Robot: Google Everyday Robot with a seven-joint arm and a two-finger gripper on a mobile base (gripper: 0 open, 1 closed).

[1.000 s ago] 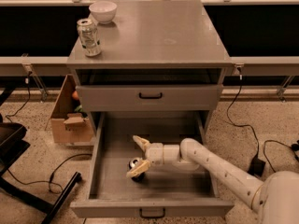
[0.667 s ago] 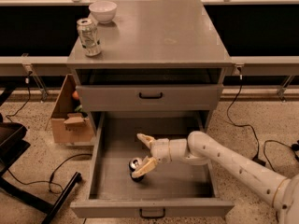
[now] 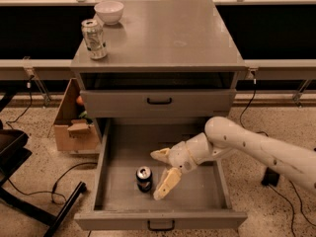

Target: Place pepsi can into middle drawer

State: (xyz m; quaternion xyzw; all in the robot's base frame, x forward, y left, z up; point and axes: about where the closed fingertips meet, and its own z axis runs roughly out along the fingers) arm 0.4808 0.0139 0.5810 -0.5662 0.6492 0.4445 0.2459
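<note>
Camera view: the pepsi can stands upright in the pulled-out middle drawer, just left of the gripper, whose fingers are spread apart. Farther back, on the tabletop, stand a silver-green can and a white bowl.

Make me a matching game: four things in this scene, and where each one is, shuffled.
1 pepsi can
2 white bowl
3 cardboard box
4 gripper

A on the floor, left of the cabinet
B tabletop, back left corner
C open, over the middle drawer, right of the pepsi can
D upright inside the middle drawer

Pairs: 1-D, 2-B, 3-A, 4-C
</note>
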